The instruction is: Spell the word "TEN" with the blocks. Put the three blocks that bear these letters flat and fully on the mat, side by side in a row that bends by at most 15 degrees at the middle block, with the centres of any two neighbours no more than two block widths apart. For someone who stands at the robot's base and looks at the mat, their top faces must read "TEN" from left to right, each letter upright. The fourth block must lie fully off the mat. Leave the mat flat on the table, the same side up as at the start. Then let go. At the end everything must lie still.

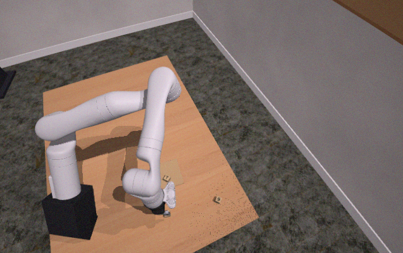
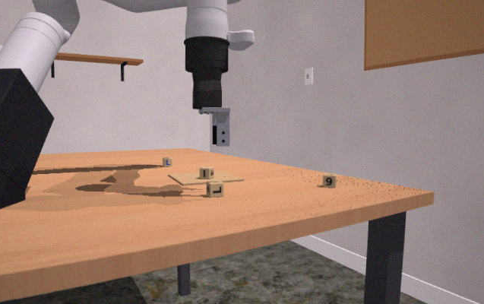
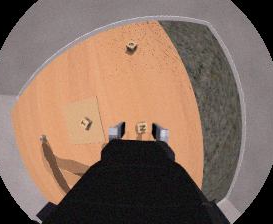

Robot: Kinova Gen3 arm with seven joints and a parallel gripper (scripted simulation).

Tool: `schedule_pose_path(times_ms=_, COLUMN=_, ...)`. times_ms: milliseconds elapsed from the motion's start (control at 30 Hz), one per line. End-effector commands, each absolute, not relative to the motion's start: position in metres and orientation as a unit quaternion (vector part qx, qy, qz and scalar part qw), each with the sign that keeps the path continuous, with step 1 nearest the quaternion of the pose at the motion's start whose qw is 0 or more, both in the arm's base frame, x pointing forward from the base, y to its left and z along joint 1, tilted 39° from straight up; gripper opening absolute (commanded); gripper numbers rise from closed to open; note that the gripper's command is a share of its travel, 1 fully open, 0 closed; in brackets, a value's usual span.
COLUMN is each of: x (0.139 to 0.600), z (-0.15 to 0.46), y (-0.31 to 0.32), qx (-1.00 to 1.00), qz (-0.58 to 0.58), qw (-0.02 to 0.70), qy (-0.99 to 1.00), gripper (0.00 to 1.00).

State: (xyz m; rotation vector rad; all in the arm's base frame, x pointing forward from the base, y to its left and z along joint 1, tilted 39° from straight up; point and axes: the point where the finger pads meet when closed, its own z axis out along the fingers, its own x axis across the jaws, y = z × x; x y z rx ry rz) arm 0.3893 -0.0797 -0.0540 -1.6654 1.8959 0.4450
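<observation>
A wooden shelf (image 2: 99,58) and light switch (image 2: 308,76) adorn the pale walls (image 1: 293,73) (image 2: 276,114) (image 3: 37,55).

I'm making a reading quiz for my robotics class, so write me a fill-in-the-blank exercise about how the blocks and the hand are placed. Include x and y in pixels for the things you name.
1. The block on the mat (image 1: 176,173) (image 2: 185,182) (image 3: 76,135) shows the letter ____ on top in the wrist view.
2. The hand (image 2: 220,146) (image 3: 138,128) hangs above the table with its fingers ____.
3. In the exterior view, the block farthest right shows the digit ____.
4. In all, ____ blocks stand off the mat.

Missing words: T; open; 9; three
</observation>
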Motion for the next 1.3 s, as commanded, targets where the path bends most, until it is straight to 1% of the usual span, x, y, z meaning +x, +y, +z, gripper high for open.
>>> schedule_pose_path(times_ms=0, x=0.392, z=-0.05, y=-0.076, qx=-0.612, qz=0.171, qw=0.282, qy=0.719, gripper=1.0)
schedule_pose_path(times_ms=267, x=0.396, z=-0.046, y=-0.072, qx=-0.562, qz=0.189, qw=0.268, qy=0.759, gripper=1.0)
schedule_pose_path(times_ms=767, x=0.402, z=-0.031, y=-0.056, qx=-0.391, qz=0.239, qw=0.22, qy=0.861, gripper=1.0)
schedule_pose_path(times_ms=833, x=0.402, z=-0.031, y=-0.056, qx=-0.391, qz=0.239, qw=0.22, qy=0.861, gripper=1.0)
schedule_pose_path(times_ms=1267, x=0.403, z=-0.015, y=-0.036, qx=-0.206, qz=0.278, qw=0.166, qy=0.923, gripper=1.0)
